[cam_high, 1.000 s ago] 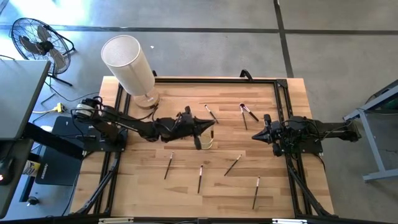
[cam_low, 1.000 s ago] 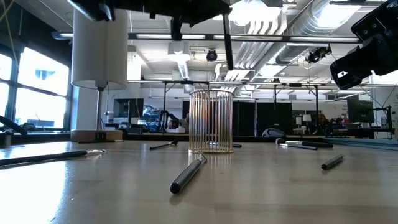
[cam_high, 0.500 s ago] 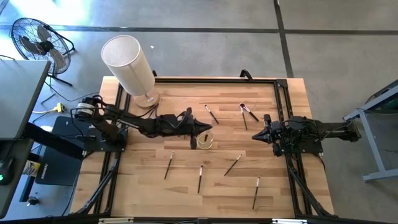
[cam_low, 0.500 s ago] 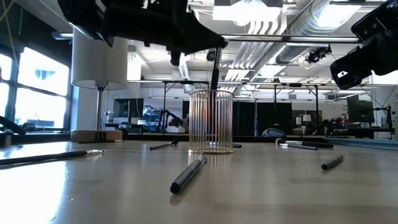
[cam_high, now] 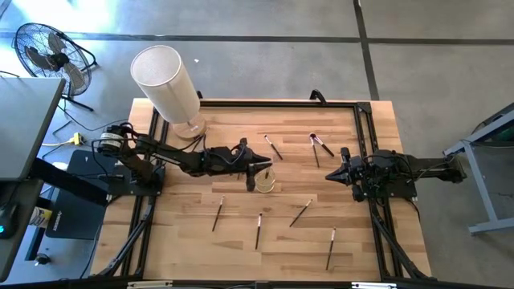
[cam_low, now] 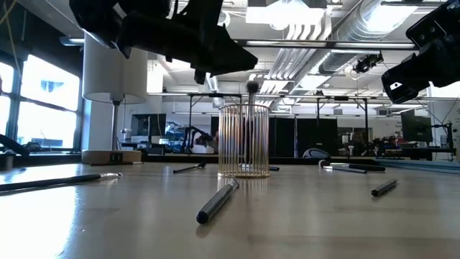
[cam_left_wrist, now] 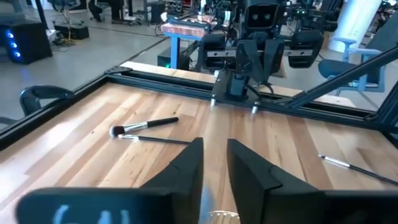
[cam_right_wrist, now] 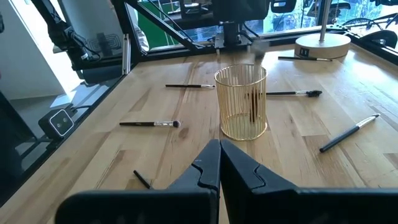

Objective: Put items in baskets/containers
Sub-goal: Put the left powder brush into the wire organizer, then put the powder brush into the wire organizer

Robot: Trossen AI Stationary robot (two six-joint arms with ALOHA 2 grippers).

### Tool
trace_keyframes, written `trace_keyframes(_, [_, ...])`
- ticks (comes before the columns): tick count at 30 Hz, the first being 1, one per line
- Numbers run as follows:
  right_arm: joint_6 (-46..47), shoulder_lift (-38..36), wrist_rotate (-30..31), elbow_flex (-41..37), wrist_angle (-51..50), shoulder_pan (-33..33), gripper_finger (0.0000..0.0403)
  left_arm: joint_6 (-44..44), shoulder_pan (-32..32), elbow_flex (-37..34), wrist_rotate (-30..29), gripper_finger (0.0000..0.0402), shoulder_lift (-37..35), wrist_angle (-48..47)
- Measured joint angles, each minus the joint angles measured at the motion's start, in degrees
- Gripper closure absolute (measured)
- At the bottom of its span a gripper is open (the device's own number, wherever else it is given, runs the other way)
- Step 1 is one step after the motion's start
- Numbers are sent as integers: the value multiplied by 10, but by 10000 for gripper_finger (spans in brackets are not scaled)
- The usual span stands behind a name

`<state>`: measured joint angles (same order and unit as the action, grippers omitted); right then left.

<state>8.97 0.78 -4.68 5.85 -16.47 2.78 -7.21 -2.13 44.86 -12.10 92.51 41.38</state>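
Releasing a makeup brush (cam_right_wrist: 254, 99) into the gold wire cup (cam_right_wrist: 241, 102) is the step judged to be in hand. The left end effector (cam_high: 267, 167) is being held directly above the cup, near the middle of the desk (cam_high: 241, 128), and its fingers (cam_left_wrist: 186, 168) are seen parted with a gap between them and nothing gripped. One brush is being shown upright inside the cup, its dark head just above the rim in the low view. For a clean finish, the end effector is best lifted straight up, so that the brush head and the light cup are not being nudged sideways. The right end effector (cam_high: 344, 172) is being kept clenched and empty at the right side of the desk. Other brushes (cam_high: 258, 230) are lying scattered on the desk around the cup.
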Motion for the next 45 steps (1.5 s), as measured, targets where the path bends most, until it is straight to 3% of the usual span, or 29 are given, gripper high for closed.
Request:
trace_keyframes(8, [0, 0, 0, 0, 0, 0, 402, 43, 0, 3, -5, 251, 0, 13])
trace_keyframes(14, [0, 0, 0, 0, 0, 0, 402, 44, 0, 71, -20, 239, -16, -41])
trace_keyframes(19, [0, 0, 0, 0, 0, 0, 402, 44, 0, 174, -57, 239, -14, -224])
trace_keyframes(25, [0, 0, 0, 0, 0, 0, 402, 39, 0, 361, -93, 239, -14, -532])
trace_keyframes(29, [0, 0, 0, 0, 0, 0, 402, -32, 0, 444, -142, 239, -15, -659])
trace_keyframes(33, [0, 0, 0, 0, 1, 0, 402, -93, -1, 486, -163, 239, -16, -753])
trace_keyframes(38, [-4, 0, 28, 0, 32, 0, 402, -249, -5, 505, -120, 259, -29, -945])
trace_keyframes(41, [-4, 0, 36, 0, 46, 0, 402, -324, -30, 498, -120, 292, -20, -1059])
trace_keyframes(45, [-4, 1, 43, 0, 55, 0, 402, -397, -67, 438, -82, 364, -9, -1093])
